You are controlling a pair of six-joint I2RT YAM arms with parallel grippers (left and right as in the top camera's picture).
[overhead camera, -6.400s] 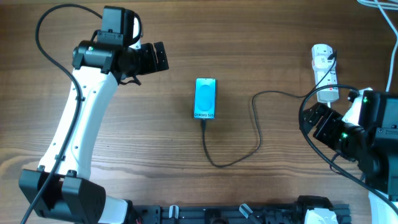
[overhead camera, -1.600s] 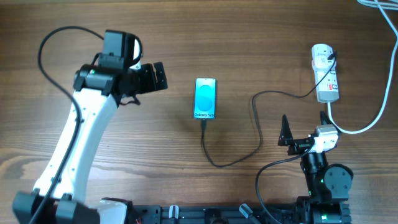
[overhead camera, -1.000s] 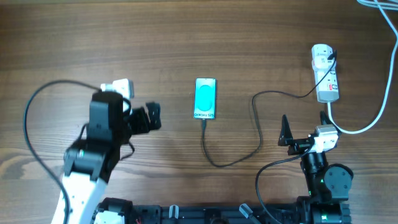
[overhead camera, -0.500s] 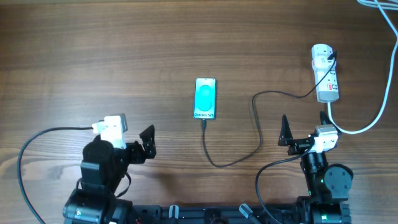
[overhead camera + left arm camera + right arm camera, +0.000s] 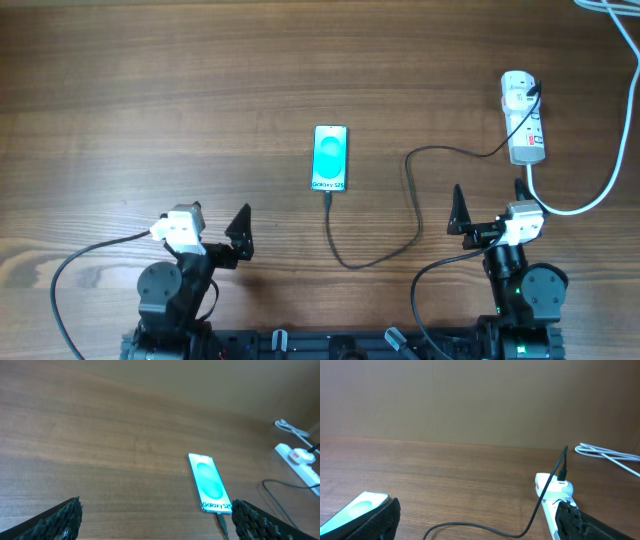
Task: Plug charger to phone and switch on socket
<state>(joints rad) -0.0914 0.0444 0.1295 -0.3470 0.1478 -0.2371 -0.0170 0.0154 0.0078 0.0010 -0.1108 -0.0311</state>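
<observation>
The phone (image 5: pixel 330 157) lies screen-up mid-table, its cyan screen lit. The charger (image 5: pixel 412 205), a thin black cable, has its connector at the phone's lower edge and its plug in the far end of the socket (image 5: pixel 523 125), a white strip at the right. My left gripper (image 5: pixel 212 230) is open and empty at the front left, well short of the phone. My right gripper (image 5: pixel 490 205) is open and empty at the front right, below the socket. The left wrist view shows the open gripper (image 5: pixel 155 525), the phone (image 5: pixel 209 482) and the socket (image 5: pixel 300 456). The right wrist view shows the open gripper (image 5: pixel 477 525), the phone (image 5: pixel 360 506), the charger (image 5: pixel 540 507) and the socket (image 5: pixel 555 491).
A thick white cord (image 5: pixel 590 205) runs from the socket's near end out to the right and up past the table's back right corner; it also shows in the right wrist view (image 5: pixel 607 453). Both arm bases sit along the front edge of the wooden table (image 5: pixel 150 90).
The left arm has drawn back from beside the phone and folded down to the front left. The right arm earlier left the socket and has been still for the last frames.
</observation>
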